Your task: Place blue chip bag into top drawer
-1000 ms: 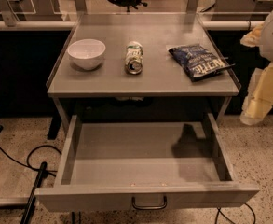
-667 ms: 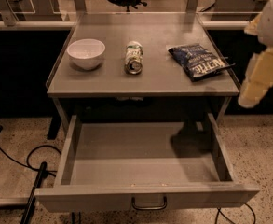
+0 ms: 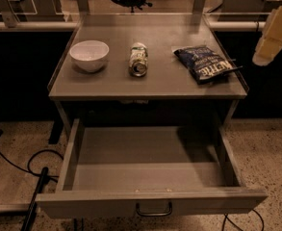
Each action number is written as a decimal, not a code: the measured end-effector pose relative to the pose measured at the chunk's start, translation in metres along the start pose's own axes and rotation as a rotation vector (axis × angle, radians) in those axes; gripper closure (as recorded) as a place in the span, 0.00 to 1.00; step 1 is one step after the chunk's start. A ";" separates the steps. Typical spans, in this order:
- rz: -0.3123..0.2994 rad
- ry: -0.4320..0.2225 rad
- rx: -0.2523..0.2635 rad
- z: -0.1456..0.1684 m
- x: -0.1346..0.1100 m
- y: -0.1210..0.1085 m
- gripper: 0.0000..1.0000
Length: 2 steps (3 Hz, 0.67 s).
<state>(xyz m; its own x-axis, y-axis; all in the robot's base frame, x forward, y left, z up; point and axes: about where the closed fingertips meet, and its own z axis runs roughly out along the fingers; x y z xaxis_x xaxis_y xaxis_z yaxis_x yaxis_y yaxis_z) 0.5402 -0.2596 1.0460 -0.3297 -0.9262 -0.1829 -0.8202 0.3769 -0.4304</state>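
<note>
The blue chip bag on the counter carried white letters, set at a slant, that seemed to read "KETTLE". The label on the can was too small to read. The gripper hung at the right edge, beside the counter.

The counter is smooth matt grey metal with a dull sheen. The top drawer looks like the same painted metal, and its handle is dark and slightly shiny. The blue chip bag is crinkled, glossy plastic film. The bowl is smooth glossy white and the can is shiny metal. The floor is speckled. The gripper, beside the counter's right rear corner, looks like smooth cream plastic.
</note>
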 end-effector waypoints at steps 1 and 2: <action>0.000 0.000 0.000 0.000 0.000 0.000 0.00; -0.011 -0.023 0.010 0.020 -0.011 -0.010 0.00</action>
<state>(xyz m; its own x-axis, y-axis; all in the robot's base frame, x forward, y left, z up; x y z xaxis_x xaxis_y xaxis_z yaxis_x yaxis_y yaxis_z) 0.5618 -0.2528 1.0344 -0.3100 -0.9298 -0.1985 -0.8186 0.3672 -0.4416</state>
